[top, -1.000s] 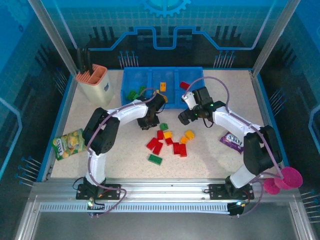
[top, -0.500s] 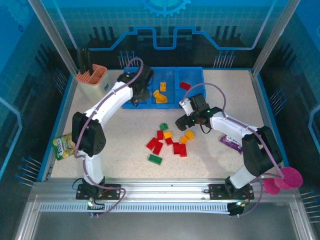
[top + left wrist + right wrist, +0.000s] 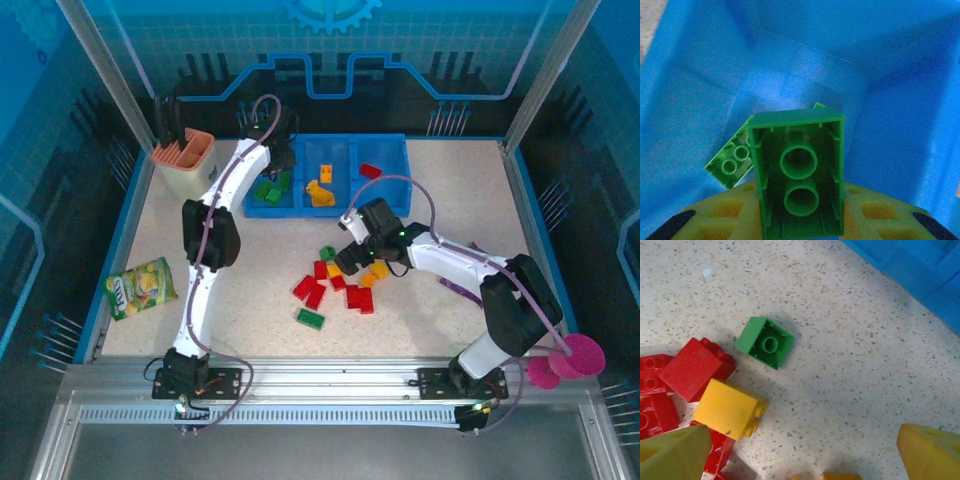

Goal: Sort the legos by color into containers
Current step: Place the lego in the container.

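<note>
Beige cup [image 3: 188, 168], green snack bag [image 3: 140, 287] — pink cups [image 3: 582, 355]

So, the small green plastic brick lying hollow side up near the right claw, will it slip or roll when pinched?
It is probably stiff: the small green plastic brick looks like hard moulded plastic. It likely will not roll, lying flat with its hollow side up. Being hollow it seems light, so a push may slide it.

Left arm stretched far forward, left end effector [image 3: 278, 152] clamping green lego [image 3: 799, 175]; right end effector [image 3: 347, 260] pointing down, spread wide.
</note>
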You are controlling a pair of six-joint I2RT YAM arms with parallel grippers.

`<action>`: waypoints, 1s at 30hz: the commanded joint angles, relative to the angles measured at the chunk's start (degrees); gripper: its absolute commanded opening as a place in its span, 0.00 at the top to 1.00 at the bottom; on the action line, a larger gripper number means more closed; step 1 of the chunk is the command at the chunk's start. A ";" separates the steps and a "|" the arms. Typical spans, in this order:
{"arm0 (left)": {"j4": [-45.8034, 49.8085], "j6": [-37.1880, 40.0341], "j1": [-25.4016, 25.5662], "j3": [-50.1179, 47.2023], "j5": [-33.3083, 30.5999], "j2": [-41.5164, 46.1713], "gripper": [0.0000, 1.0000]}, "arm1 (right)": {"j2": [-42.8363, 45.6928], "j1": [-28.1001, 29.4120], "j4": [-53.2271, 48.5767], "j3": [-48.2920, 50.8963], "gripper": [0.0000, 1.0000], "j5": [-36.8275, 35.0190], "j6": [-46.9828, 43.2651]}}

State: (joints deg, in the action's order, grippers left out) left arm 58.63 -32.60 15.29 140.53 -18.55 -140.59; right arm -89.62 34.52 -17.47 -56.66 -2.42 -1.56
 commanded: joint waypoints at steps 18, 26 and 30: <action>0.95 2.86 -2.98 3.66 4.28 -3.60 0.49 | 6.02 5.94 -5.57 1.78 0.01 5.85 3.81; 0.57 3.79 -3.12 1.68 7.65 0.09 0.48 | 1.31 4.97 -6.03 -4.24 0.00 3.91 5.17; -0.64 5.64 -3.07 -0.99 8.57 5.74 0.49 | -3.24 3.00 -6.83 -9.02 0.00 3.77 6.99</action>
State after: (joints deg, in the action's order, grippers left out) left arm 58.98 -29.39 12.58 140.81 -12.03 -142.78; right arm -90.24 39.09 -23.55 -62.26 1.56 3.57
